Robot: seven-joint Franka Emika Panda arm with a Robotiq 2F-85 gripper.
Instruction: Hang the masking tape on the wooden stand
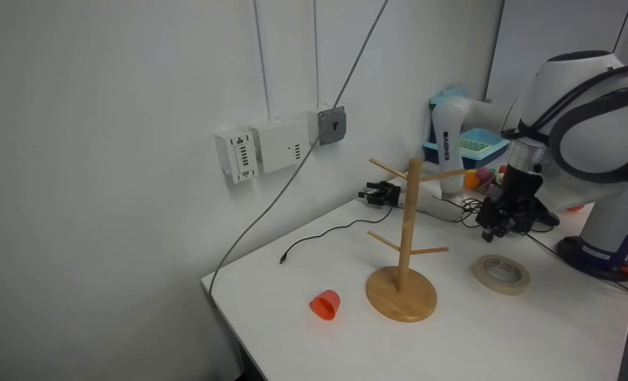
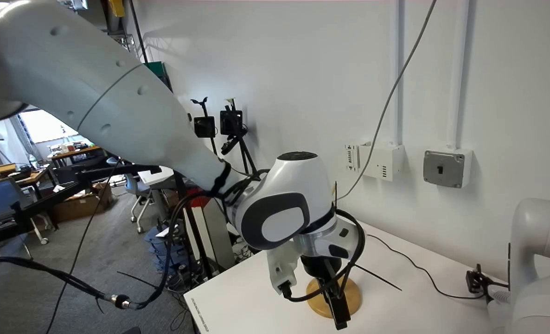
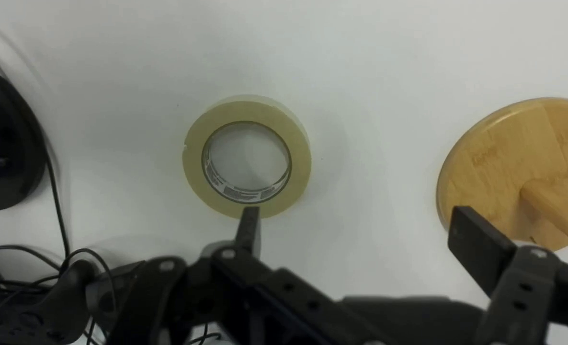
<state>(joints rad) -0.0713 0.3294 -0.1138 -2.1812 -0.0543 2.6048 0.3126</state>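
The masking tape (image 1: 504, 289) is a pale tan ring lying flat on the white table. It also shows in the wrist view (image 3: 301, 165), left of centre. The wooden stand (image 1: 407, 227) stands upright beside it, with pegs angled out from its pole. Part of its round base shows at the right of the wrist view (image 3: 499, 143) and behind the gripper in an exterior view (image 2: 319, 306). My gripper (image 3: 356, 213) is open and empty, above the table. In the wrist view its left fingertip overlaps the tape's near rim and its right fingertip overlaps the stand's base.
A small orange-red cup (image 1: 326, 304) lies on its side near the stand. A white Kinova arm (image 1: 446, 143) with a black gripper (image 1: 380, 193) lies along the wall. A thin black cable (image 1: 340, 227) crosses the table. A robot base (image 1: 608, 248) stands beyond the tape.
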